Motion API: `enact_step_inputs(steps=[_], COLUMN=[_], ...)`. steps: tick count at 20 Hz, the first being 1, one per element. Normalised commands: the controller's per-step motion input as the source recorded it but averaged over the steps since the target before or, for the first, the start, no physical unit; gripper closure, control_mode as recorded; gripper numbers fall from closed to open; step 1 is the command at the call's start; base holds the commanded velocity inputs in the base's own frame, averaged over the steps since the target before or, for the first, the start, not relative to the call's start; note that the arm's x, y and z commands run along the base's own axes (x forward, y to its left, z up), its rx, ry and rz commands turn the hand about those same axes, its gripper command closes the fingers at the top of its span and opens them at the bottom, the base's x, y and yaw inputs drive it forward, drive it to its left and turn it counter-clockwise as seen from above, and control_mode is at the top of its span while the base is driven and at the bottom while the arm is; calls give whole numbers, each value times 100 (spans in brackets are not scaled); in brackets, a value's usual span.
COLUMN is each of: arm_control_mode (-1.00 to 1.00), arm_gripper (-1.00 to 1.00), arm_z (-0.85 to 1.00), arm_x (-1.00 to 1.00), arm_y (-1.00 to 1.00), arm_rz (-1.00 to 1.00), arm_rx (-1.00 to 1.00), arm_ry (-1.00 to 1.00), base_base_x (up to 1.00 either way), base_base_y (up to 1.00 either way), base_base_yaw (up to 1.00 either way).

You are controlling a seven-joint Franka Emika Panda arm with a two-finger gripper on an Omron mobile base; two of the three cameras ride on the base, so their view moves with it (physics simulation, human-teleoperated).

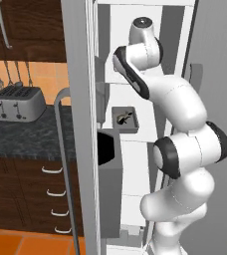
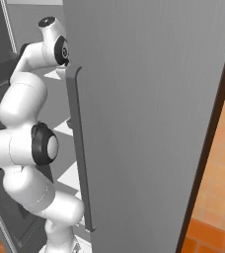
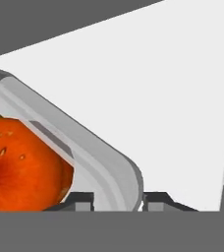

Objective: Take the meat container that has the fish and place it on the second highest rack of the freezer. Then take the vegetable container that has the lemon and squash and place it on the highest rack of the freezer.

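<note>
Meat container (image 1: 125, 120) with fish (image 1: 124, 118) sits on white rack inside freezer (image 1: 80, 99), arm clear of it; first half judged done, though exact rack level hard to confirm. Vegetable container (image 3: 101, 165) with squash (image 3: 23, 167) rests on white shelf, looks like highest rack (image 3: 148, 93). Hand (image 3: 118, 201) straddles container rim, fingers (image 3: 82, 201) slightly spread, grip apparently loosening. Left: release, withdraw arm.
</note>
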Motion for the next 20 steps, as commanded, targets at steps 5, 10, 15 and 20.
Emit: enact_step_inputs(steps=[5, 10, 15, 20], arm_control_mode=[-100, -100, -100, -100], arm_gripper=[-100, -100, -100, -100], arm_z=[-2, 6, 29, 27], arm_x=[-19, -30, -94, -100], arm_y=[-11, 0, 11, 1], arm_rz=[0, 0, 1, 1], arm_rx=[-4, 0, 0, 0], arm_ry=[-16, -20, -29, -19], base_base_x=[0, 0, 0, 0], base_base_y=[0, 0, 0, 0], base_base_yaw=[0, 0, 0, 0])
